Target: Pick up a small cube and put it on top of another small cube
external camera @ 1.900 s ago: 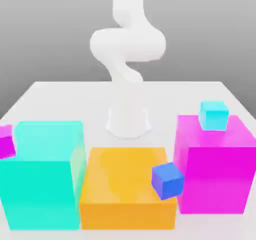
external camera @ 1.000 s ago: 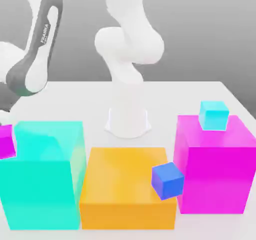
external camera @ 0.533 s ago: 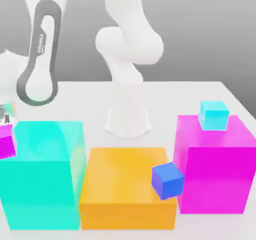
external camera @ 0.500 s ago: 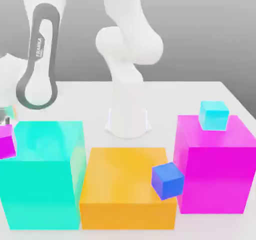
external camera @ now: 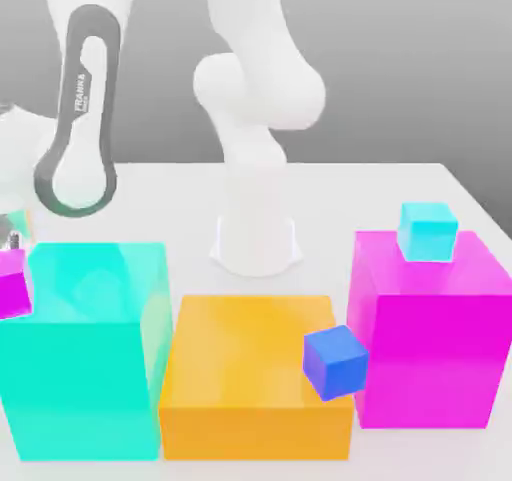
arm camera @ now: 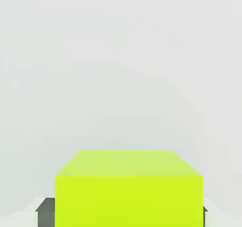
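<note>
a: how many big blocks?
b: three along the lower frame: one teal block (external camera: 85,349), one orange block (external camera: 255,374), one big magenta block (external camera: 430,329).
a: small cubes?
b: three: a small magenta cube (external camera: 12,281) at the left edge beside the teal block, a small blue cube (external camera: 335,361), a small cyan cube (external camera: 428,231).
a: the gripper (arm camera: 123,214)?
b: open around a yellow-green cube (arm camera: 128,188) in the hand view.
</note>
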### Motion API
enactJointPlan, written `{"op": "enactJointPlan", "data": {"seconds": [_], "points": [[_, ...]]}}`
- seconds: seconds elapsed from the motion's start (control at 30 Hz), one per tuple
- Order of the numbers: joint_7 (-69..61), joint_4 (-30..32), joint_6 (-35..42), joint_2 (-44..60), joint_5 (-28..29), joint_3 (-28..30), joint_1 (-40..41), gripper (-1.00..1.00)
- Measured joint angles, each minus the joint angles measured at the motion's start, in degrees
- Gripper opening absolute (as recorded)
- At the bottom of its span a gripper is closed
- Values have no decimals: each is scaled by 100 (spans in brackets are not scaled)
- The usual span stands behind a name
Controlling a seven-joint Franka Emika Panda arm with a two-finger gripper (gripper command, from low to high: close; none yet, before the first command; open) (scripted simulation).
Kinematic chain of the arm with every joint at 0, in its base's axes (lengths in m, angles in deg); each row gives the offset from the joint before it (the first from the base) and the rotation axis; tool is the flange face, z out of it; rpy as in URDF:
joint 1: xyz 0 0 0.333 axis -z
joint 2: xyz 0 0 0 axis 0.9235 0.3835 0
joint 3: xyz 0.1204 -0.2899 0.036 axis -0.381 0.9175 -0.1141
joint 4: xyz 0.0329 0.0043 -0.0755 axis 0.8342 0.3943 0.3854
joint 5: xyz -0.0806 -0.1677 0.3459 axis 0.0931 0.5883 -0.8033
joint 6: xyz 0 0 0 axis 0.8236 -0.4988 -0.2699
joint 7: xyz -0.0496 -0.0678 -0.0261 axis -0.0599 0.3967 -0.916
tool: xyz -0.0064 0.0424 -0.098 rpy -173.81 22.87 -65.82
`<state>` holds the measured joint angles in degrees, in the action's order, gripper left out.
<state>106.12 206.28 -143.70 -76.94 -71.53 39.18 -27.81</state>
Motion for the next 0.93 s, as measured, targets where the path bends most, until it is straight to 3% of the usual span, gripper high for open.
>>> {"op": "enactJointPlan", "data": {"seconds": [0.27, 0.63, 0.7, 0.8, 0.83, 0.93], "points": [[738, -1281, 1893, -745, 847, -258, -664, -100], [3368, -2944, 4309, -1423, 687, -962, -1484, -100], [3714, -2961, 4301, -1377, 538, -1004, -1508, -100], [3801, -2597, 3709, -1138, 465, -1001, -1516, -100], [3803, -2499, 3551, -1078, 455, -999, -1516, 100], [3803, -2499, 3551, -1078, 455, -999, -1516, 100]]}}
